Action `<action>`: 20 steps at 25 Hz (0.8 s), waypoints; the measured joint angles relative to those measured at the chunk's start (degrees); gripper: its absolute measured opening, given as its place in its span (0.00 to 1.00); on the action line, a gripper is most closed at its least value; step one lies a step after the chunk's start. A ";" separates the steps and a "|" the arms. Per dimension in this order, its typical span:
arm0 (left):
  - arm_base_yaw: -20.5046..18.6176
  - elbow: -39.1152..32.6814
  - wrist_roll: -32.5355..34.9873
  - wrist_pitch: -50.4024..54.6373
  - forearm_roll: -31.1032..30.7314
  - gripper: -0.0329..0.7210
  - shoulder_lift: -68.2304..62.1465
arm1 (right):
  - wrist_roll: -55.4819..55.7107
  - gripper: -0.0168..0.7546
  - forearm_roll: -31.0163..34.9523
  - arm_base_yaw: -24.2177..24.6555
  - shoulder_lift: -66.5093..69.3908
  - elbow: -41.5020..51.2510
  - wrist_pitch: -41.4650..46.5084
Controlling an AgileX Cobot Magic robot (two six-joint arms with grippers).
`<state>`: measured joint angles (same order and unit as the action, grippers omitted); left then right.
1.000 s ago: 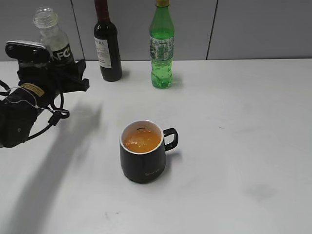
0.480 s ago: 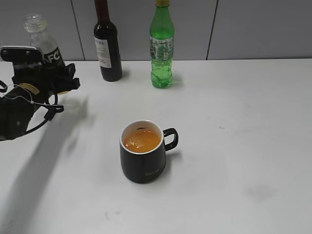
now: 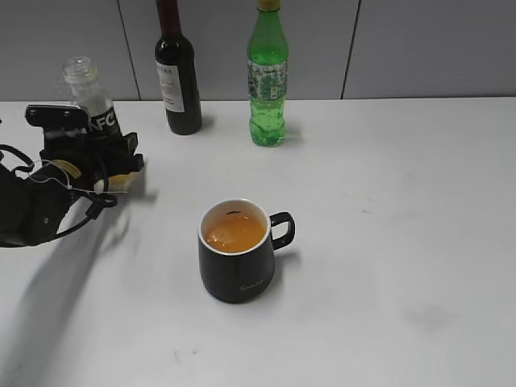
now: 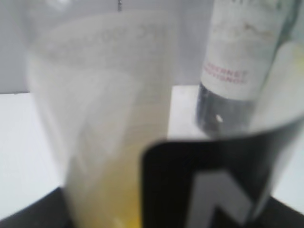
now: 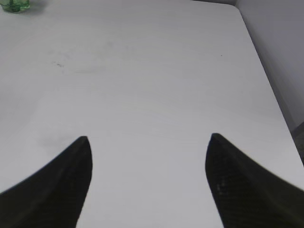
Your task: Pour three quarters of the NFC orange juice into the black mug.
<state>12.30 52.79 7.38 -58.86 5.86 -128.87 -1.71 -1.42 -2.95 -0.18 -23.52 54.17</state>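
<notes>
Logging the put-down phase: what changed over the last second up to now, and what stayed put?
The left gripper, shut on the NFC orange juice, carried the bottle lower toward the table, first leftward, then back right; it is upright, a little juice left. No release visible. The black mug, wine bottle, green bottle and open right gripper stayed put.

In the left wrist view the NFC orange juice (image 4: 109, 118) is filling the picture out of focus, its label lettering cut off at the bottom edge. The wine bottle (image 4: 247, 57) behind is showing soft red label print ("CABERNET SAUVIGNON"). The left hand (image 3: 101, 157) is hiding the juice bottle's base.
</notes>
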 joint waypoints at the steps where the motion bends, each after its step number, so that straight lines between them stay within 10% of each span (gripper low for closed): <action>1: 0.00 0.00 0.00 -0.06 -0.10 0.67 -0.37 | 0.00 0.75 0.00 0.00 0.00 0.00 0.00; 20: 0.07 0.05 -0.05 -0.34 -0.10 0.91 -1.41 | 0.00 0.75 0.00 0.00 0.00 0.00 0.00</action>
<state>12.37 52.84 7.34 -59.19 5.75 -130.28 -1.71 -1.42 -2.95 -0.18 -23.52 54.17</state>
